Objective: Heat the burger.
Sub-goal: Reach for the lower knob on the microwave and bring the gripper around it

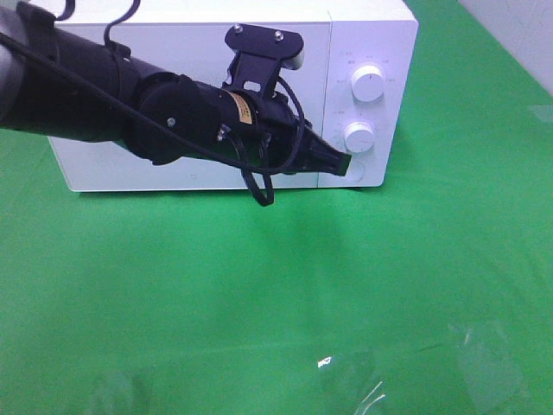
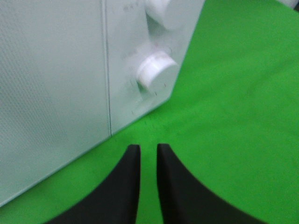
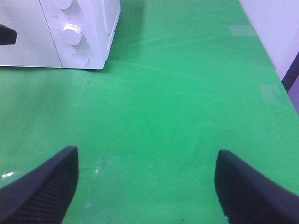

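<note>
The burger is out of view in every frame. A white microwave [image 1: 173,39] stands at the back of the green table with its door closed; it also shows in the left wrist view [image 2: 51,70] and the right wrist view [image 3: 28,42]. My left gripper [image 1: 344,164] is at the bottom of the control panel, just below the lower knob [image 1: 359,136]. Its black fingers [image 2: 147,147] are almost together with nothing between them, a short way from that knob [image 2: 156,74]. My right gripper [image 3: 145,156] is open and empty over bare green cloth, away from the microwave.
The microwave panel has an upper knob [image 1: 369,86] and a round button [image 3: 80,58] under the lower knob. A faint clear shiny patch [image 1: 484,363] lies at the front right of the cloth. A pale wall [image 3: 275,28] borders the table's right side.
</note>
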You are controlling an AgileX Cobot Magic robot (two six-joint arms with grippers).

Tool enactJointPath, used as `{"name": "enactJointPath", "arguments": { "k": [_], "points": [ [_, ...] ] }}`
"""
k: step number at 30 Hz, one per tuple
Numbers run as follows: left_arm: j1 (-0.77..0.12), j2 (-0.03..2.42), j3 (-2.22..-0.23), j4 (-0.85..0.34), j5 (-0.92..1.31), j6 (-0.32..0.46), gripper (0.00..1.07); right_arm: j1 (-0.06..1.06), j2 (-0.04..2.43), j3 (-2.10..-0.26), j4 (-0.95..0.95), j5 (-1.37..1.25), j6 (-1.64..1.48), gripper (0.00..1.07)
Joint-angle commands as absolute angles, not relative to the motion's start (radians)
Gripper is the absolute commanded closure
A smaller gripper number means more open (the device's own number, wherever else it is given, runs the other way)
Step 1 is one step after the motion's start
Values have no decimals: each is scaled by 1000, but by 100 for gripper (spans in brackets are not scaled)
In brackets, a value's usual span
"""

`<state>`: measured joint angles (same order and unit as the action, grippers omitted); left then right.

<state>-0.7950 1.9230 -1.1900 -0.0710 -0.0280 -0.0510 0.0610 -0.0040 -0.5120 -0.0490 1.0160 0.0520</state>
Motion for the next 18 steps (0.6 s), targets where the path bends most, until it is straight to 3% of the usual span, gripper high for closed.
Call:
{"name": "enactJointPath", "arguments": {
  "k": [1,2,3,4,18],
  "points": [
    [-813,1889,-1195,-79,107,-49,63,58,-29,-507,-48,1002,59,32],
    [-815,1870,-1195,-82,185,-50,30,58,-29,-507,-48,1002,59,32],
    [-815,1870,-1195,-82,185,-50,30,58,-29,-507,-48,1002,59,32],
    [-818,1853,-1195,-88,272,-60,4,58,-29,-507,-48,1002,59,32],
    [-818,1688,-1195,-120,805,-53,8,58,-29,-507,-48,1002,59,32]
  ]
}}
